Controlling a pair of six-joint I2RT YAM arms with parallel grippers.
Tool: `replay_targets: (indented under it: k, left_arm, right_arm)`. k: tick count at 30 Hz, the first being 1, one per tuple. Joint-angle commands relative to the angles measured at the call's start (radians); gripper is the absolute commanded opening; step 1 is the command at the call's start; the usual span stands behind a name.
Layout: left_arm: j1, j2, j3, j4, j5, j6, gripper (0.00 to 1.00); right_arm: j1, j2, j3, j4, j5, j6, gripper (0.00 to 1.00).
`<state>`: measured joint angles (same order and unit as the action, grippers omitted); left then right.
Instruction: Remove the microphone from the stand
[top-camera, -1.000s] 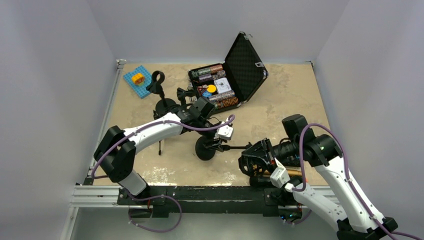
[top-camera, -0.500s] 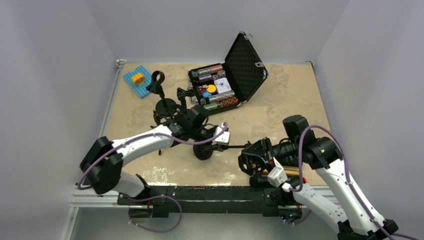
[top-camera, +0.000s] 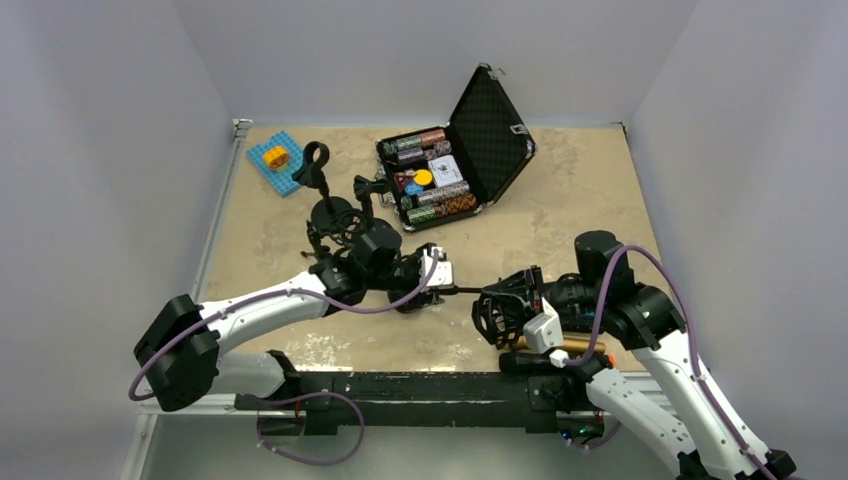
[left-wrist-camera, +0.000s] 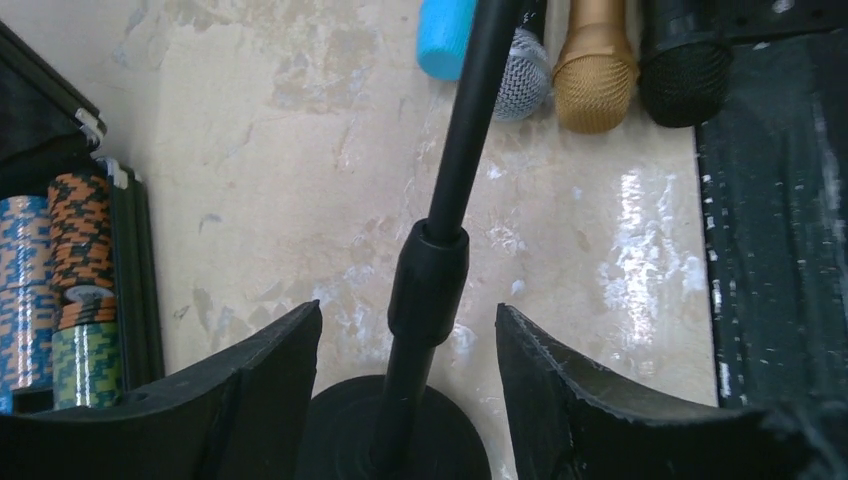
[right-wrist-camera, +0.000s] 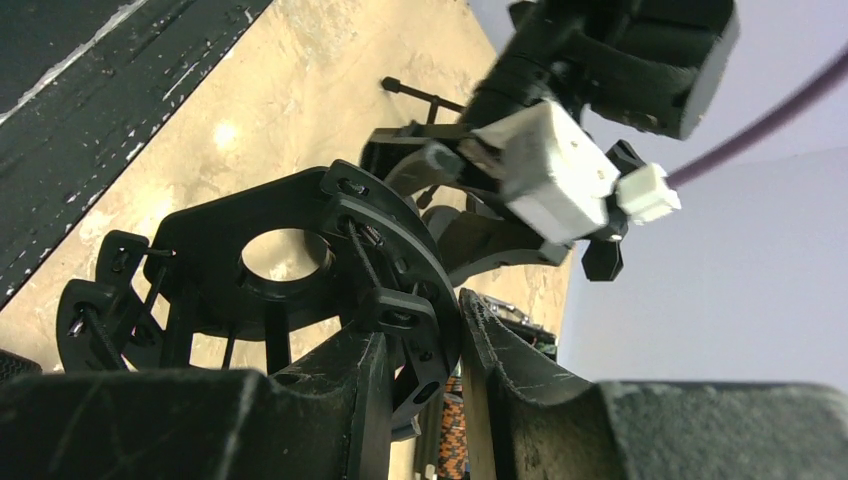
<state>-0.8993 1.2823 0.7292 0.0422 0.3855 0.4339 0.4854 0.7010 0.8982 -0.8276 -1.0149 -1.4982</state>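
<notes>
The left hand (left-wrist-camera: 405, 322) stands released astride the pole of the black microphone stand (left-wrist-camera: 430, 280), the right hand (right-wrist-camera: 422, 338) is clenched on its black ring-shaped shock mount (right-wrist-camera: 215, 235), and a gold microphone (left-wrist-camera: 596, 70) lies apart on the beige counter (left-wrist-camera: 300, 150).

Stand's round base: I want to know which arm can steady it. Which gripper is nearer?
Left. The left gripper straddles the pole just above the round base, jaws open. The right gripper is clamped on the shock mount at the pole's far end.
</notes>
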Motion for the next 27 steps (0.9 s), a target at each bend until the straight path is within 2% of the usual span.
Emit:
replay_targets:
  k: [1, 3, 8, 11, 17, 21, 23, 24, 26, 27]
  left_arm:
    - [0.093, -0.008, 0.131, -0.151, 0.352, 0.058, 0.69]
    - [0.113, 0.057, 0.229, -0.301, 0.467, 0.164, 0.70]
    - [0.114, 0.249, 0.452, -0.617, 0.613, 0.410, 0.66]
    - [0.102, 0.356, 0.561, -0.761, 0.610, 0.505, 0.58]
    - [0.079, 0.417, 0.562, -0.805, 0.517, 0.615, 0.50]
    - [0.079, 0.396, 0.514, -0.770, 0.472, 0.608, 0.38]
    - [0.079, 0.349, 0.466, -0.668, 0.450, 0.539, 0.28]
    - [0.079, 0.319, 0.425, -0.585, 0.426, 0.476, 0.23]
    - [0.074, 0.223, 0.305, -0.319, 0.343, 0.276, 0.08]
    - [0.068, 0.165, 0.228, -0.161, 0.268, 0.109, 0.05]
  right_arm:
    - [0.001, -0.026, -0.032, -0.032, 0.028, -0.075, 0.00]
    - [0.001, -0.019, -0.021, -0.069, 0.017, -0.136, 0.00]
    - [0.000, 0.004, 0.002, -0.154, 0.005, -0.272, 0.00]
    - [0.001, 0.005, 0.010, -0.167, 0.009, -0.306, 0.00]
    - [0.002, 0.005, 0.024, -0.190, 0.018, -0.328, 0.00]
    - [0.001, 0.001, 0.021, -0.187, 0.017, -0.325, 0.00]
    - [0.001, 0.000, 0.020, -0.169, 0.011, -0.277, 0.00]
    - [0.000, -0.003, 0.017, -0.144, 0.007, -0.222, 0.00]
    - [0.002, -0.007, 0.009, -0.070, 0.003, -0.070, 0.00]
    - [0.001, -0.011, 0.004, -0.004, 0.000, 0.037, 0.00]
